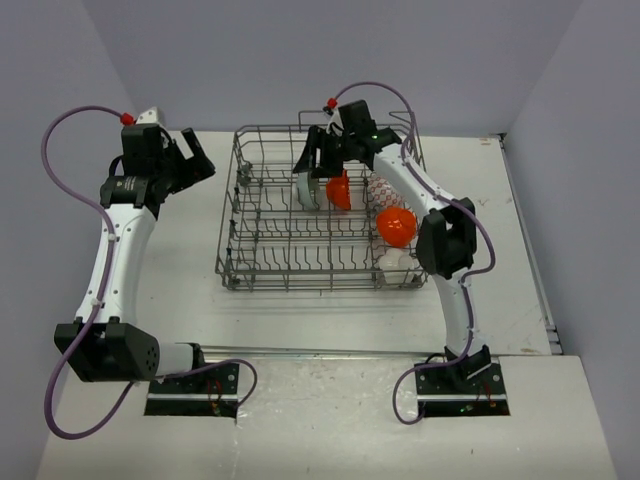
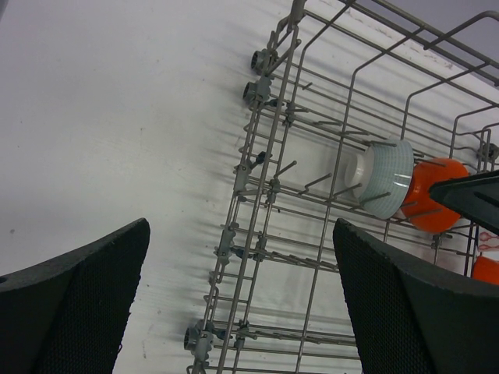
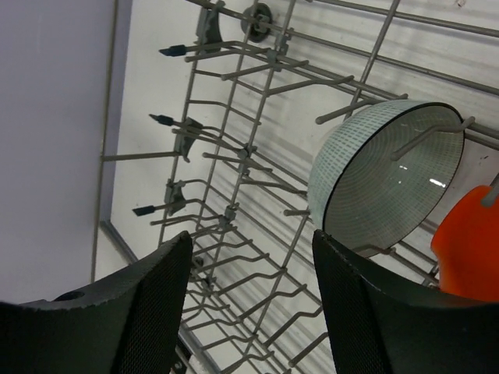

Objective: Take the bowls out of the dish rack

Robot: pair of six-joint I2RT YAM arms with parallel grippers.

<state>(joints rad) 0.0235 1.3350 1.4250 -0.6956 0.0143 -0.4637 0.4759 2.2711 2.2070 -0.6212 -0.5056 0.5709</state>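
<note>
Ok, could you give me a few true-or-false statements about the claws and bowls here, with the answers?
1. The right claw is open, close to the teal bowl. True.
2. The left claw grips an orange bowl. False: it is open and empty, over bare table beside the dish rack.
3. The teal bowl lies flat, mouth up. False: it stands on edge between tines.
4. Both orange bowls sit in the dish rack. True.

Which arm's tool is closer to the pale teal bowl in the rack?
Right. The right tool hovers right beside the teal bowl over the dish rack; the left tool is outside the rack's left side.
</note>
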